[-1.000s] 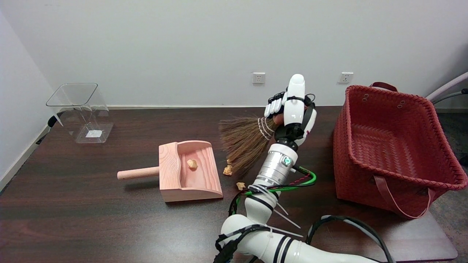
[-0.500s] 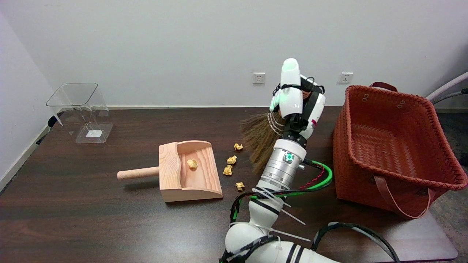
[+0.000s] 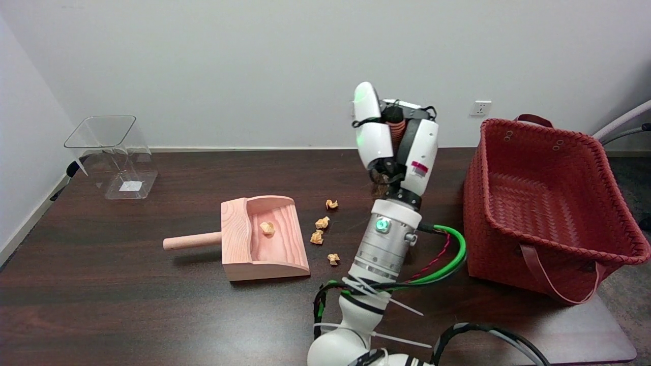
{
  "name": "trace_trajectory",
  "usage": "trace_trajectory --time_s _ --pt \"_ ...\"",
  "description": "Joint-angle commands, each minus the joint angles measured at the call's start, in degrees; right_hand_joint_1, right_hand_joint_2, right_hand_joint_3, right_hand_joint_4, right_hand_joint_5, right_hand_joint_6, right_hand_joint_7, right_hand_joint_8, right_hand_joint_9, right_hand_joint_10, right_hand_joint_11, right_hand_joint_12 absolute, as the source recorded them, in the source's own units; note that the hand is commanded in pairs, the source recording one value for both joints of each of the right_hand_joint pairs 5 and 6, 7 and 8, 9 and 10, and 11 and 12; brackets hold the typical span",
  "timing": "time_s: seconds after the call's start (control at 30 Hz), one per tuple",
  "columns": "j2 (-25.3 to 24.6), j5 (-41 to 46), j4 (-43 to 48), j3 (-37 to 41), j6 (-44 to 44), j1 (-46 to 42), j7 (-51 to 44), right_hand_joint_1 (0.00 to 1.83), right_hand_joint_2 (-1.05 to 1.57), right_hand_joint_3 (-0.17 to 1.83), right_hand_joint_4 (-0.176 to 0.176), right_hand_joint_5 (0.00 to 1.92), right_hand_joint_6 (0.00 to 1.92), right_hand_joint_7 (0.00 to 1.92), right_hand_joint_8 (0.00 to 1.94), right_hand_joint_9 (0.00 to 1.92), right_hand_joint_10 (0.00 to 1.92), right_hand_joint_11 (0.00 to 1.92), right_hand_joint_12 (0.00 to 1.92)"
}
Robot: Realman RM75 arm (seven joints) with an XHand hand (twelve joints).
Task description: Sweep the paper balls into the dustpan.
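Above the bench, the right robot hand has turned and risen since a second ago, its fingers wrapped around the broom. Bristles that fanned out leftward are now mostly hidden behind the robot hand. One paper ball lies in the wooden dustpan; four paper balls lie uncovered just right of it. A red label on the robot hand is unreadable.
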Motion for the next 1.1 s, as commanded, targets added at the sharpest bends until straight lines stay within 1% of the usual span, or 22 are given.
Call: trace_trajectory --time_s 0.03,0.2,0.43,0.73,0.83,1.0,1.1 --pt "-3.5 -5.7 -8.8 -0.8 1.1 -1.4 -16.6 0.69 1.57 -0.17 0.0 1.92 1.92 1.92 1.92 1.92 1.92 1.92 1.92" --pt "-3.7 -4.5 -13.7 -0.5 3.6 -0.2 -16.6 0.69 1.57 -0.17 0.0 1.92 1.92 1.92 1.92 1.92 1.92 1.92 1.92" --pt "-4.0 -0.1 -17.5 -0.6 3.7 1.2 -15.4 0.7 1.57 -0.17 0.0 1.92 1.92 1.92 1.92 1.92 1.92 1.92 1.92" --pt "-4.8 8.1 -25.4 -0.2 6.0 3.8 -4.8 0.68 1.57 -0.17 0.0 1.92 1.92 1.92 1.92 1.92 1.92 1.92 1.92" --pt "-4.9 10.6 -27.3 -0.2 6.0 5.2 -3.6 0.68 1.57 -0.17 0.0 1.92 1.92 1.92 1.92 1.92 1.92 1.92 1.92" --pt "-5.2 13.5 -28.0 -0.2 6.7 6.1 -1.7 0.67 1.57 -0.17 0.0 1.92 1.92 1.92 1.92 1.92 1.92 1.92 1.92" --pt "-5.5 15.5 -28.0 -0.2 8.5 6.7 0.9 0.66 1.57 -0.17 0.0 1.92 1.92 1.92 1.92 1.92 1.92 1.92 1.92"
